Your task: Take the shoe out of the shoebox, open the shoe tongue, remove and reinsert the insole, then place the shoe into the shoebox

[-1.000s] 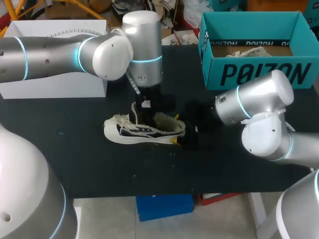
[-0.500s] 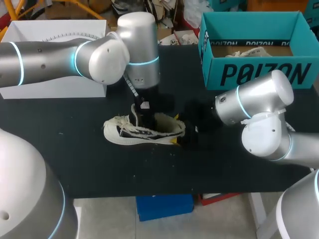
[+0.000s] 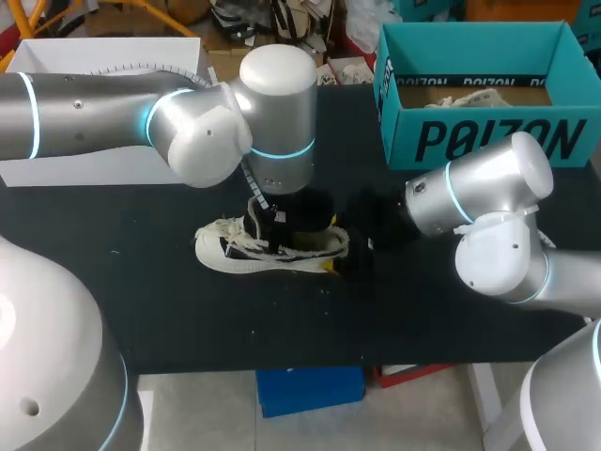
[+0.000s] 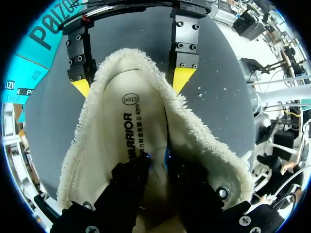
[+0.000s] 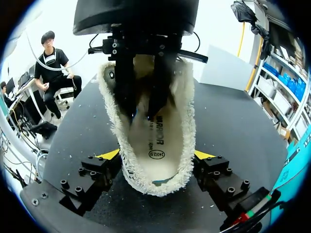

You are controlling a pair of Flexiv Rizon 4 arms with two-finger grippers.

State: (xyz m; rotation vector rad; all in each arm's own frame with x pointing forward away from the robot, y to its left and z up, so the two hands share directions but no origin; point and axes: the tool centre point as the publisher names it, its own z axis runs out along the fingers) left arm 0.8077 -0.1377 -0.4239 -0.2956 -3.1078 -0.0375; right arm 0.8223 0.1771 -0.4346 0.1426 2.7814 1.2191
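One cream fleece-lined sneaker [image 3: 272,246] rests on its sole near the middle of the black counter [image 3: 188,310]. Its toe points toward the left arm's side and its heel toward the right arm's. It is outside the teal shoebox [image 3: 488,141], which stands open at the counter's far right corner, well apart from the sneaker.

Left end effector [image 5: 143,114]: it comes down from above into the sneaker's opening and meets the printed insole [image 4: 127,128], which lies seated inside the sneaker. Whether it is clenched or released cannot be told, as the fleece lining hides the contact.

Right end effector [image 5: 156,155]: it sits low at the heel end. One yellow-tipped finger [image 5: 108,155] presses against each side of the fleece collar, so it is grasping the sneaker's heel from two sides.

White box [image 3: 103,155]: it stands at the counter's far left, apart from the sneaker.
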